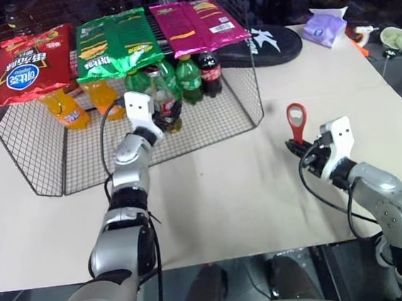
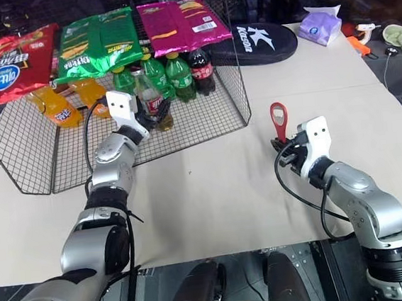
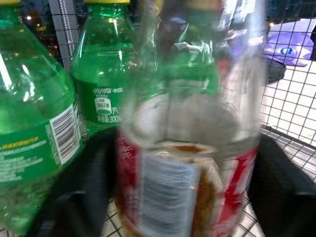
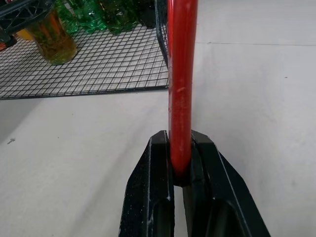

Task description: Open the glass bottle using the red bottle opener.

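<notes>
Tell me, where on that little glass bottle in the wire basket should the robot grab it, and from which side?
Probably the glass bottle is best gripped around its wide labelled body, coming level from the basket's open front, as the left gripper does. It stands upright at the front, with green bottles packed behind, so the back is blocked. That leaves the cap free for the red bottle opener held in the right gripper.

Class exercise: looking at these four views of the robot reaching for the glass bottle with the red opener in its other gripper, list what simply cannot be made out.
- Whether the left gripper already squeezes the glass bottle: the left wrist view is blurred, and its dark fingers flank the bottle.
- The bottle's cap: cut off by the left wrist view's edge, too small in the head views.
- The red bottle opener's handle end: hidden inside the right gripper.
</notes>
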Controlling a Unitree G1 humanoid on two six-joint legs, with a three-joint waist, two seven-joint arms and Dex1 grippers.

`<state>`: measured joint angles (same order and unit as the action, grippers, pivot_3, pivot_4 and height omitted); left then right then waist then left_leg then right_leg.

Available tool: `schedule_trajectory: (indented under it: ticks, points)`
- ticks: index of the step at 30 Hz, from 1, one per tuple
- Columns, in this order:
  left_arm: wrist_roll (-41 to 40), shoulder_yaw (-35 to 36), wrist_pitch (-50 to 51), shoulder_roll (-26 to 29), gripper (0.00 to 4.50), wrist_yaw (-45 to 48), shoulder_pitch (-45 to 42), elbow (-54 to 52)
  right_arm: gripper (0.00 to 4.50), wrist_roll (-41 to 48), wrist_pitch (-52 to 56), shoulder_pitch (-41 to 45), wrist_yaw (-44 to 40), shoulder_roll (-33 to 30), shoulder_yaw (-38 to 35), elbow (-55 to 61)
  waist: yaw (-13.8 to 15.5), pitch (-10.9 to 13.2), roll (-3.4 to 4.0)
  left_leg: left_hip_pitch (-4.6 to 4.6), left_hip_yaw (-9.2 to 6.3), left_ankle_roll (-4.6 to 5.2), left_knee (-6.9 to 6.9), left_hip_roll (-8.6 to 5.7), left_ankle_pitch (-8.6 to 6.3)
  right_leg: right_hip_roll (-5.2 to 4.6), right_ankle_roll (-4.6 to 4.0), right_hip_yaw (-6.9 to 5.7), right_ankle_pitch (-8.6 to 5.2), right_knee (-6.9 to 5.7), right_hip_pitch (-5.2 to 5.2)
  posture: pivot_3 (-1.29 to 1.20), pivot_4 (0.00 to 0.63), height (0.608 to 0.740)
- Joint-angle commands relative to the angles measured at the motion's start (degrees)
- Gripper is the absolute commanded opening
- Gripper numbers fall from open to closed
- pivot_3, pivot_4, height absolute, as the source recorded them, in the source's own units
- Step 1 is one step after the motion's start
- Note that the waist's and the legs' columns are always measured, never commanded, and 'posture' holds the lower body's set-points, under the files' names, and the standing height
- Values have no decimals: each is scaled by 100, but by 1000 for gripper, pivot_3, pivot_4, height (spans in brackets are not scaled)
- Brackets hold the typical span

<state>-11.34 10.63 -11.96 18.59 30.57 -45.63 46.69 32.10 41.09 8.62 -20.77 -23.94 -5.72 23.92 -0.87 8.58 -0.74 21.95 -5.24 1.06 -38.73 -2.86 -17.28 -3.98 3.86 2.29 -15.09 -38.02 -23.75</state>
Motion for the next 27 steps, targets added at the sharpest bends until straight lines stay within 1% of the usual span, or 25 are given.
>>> schedule_trajectory:
  ticks: [1,4,10,14,17,18,22,25,27]
  points:
    - [-8,-70,-113,3,2771,135,42,-344,0,1,-75,81,22,14,-68,256,1,0,0,1,-1,0,-1,0,0,0,0,-1,0,0,0,0,150,740]
    - [-107,-103,71,-52,2771,225,297,-886,0,-16,-98,104,-9,4,-63,232,-2,0,0,2,-1,0,-2,0,0,-1,0,0,0,0,0,0,150,740]
    - [-501,-238,1033,-143,2771,376,1167,-2754,0,-33,-114,137,-11,-23,-112,228,-1,0,0,4,-3,0,-4,3,0,-3,0,1,0,0,-1,0,150,740]
    - [-1090,-278,2123,-41,2771,427,2030,-4583,0,-72,-136,148,-38,-35,-83,179,-38,0,0,5,1,0,-4,5,0,-3,0,8,0,0,-3,0,150,740]
    - [-1549,-299,2698,69,2771,580,2646,-5610,0,-91,-144,157,-62,-37,-70,143,-43,0,1,4,1,0,-3,9,0,-1,0,7,0,-1,-4,0,150,740]
    - [-1627,-326,2816,111,2771,620,2830,-5848,0,-94,-144,168,-67,-34,-68,129,-41,0,1,3,1,0,-3,12,0,-1,0,8,0,-1,-3,0,150,740]
    - [-1503,-596,2852,282,2771,745,3518,-6525,0,-140,-168,207,-106,-4,-11,64,-13,0,2,0,6,0,-3,12,0,-1,0,11,0,-3,-1,0,150,740]
    - [-1272,-735,2646,310,2771,692,3778,-6654,0,-172,-172,241,-128,13,21,44,17,0,2,-1,5,0,-3,12,0,0,0,9,0,-4,0,0,150,740]
    - [-1087,-801,2369,181,2771,588,3866,-6548,0,-201,-181,278,-135,37,57,22,20,0,2,-1,5,0,-3,11,0,0,0,8,0,-4,1,0,150,740]
